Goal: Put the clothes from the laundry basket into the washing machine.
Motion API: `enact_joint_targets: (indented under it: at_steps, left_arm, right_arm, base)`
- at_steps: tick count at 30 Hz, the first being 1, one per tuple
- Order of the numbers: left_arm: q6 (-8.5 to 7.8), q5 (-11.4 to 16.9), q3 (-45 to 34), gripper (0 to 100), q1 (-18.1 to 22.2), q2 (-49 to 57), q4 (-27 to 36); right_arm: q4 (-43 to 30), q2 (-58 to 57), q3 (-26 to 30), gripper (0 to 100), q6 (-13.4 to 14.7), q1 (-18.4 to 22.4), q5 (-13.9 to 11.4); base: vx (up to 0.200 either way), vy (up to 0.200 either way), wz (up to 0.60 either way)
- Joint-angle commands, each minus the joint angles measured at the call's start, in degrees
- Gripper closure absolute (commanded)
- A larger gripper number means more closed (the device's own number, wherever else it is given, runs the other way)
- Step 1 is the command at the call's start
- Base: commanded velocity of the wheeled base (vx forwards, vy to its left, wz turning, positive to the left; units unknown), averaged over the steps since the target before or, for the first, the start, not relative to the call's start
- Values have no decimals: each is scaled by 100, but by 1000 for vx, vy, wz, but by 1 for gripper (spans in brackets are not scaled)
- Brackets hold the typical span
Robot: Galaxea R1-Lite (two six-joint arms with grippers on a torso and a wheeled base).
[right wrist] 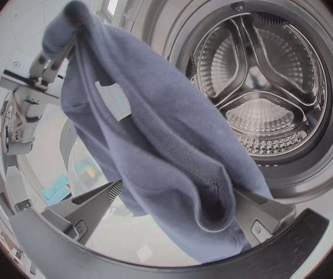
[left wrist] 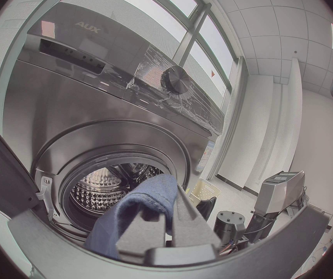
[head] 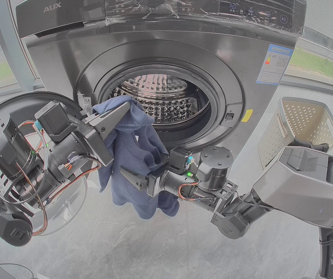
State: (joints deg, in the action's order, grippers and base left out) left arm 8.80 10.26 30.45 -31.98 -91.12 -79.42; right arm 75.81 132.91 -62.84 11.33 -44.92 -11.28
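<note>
Loading step: left gripper [head: 125, 107] clamps navy knit garment [head: 139, 152] before steel drum [head: 162, 97]; right gripper [right wrist: 176, 188] gapes around it. Next: feed inside.

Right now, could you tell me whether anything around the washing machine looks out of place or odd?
Wrinkled plastic film covers the control panel of the washing machine, like packaging. The blue garment hangs from the left end effector in front of the drum, not yet inside.

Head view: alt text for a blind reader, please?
A blue garment hangs before the washing machine's open drum, its top pinched in the left gripper, the right gripper at its lower part. A laundry basket stands nearby.
</note>
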Motion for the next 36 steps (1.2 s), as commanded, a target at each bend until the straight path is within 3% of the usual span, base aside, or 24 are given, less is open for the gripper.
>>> enact_joint_targets:
  at_steps: [1, 6, 8, 9, 12, 20, 28, 36]
  left_arm:
    - [-1, -16, 57, 100, 16, -46, -3]
    - [-1, -16, 57, 100, 16, -46, -3]
    - [-1, -16, 57, 100, 16, -46, -3]
    - [-1, -16, 57, 100, 16, -37, -3]
    - [-1, -16, 57, 100, 16, -37, -3]
    - [-1, -16, 57, 100, 16, -19, -3]
    - [-1, -7, 57, 100, 16, 25, -3]
    - [-1, -7, 40, 100, -28, 25, -3]
  right_arm:
    - [83, -371, 563, 0, 28, -122, -50]
    - [162, -565, 870, 0, 142, -219, -112]
    - [171, -618, 940, 0, 300, -289, -103]
    - [171, -670, 976, 0, 537, -394, -68]
    - [171, -697, 976, 0, 731, -518, -50]
    - [171, -398, 888, 0, 660, -359, 328]
    - [179, -55, 510, 0, 467, 27, 337]
    - [153, 129, 123, 0, 458, 1, 222]
  base:
    - [0, 0, 0]
    - [0, 0, 0]
    - [0, 0, 0]
    - [0, 0, 0]
    - [0, 0, 0]
    - [0, 0, 0]
    - [0, 0, 0]
    - [0, 0, 0]
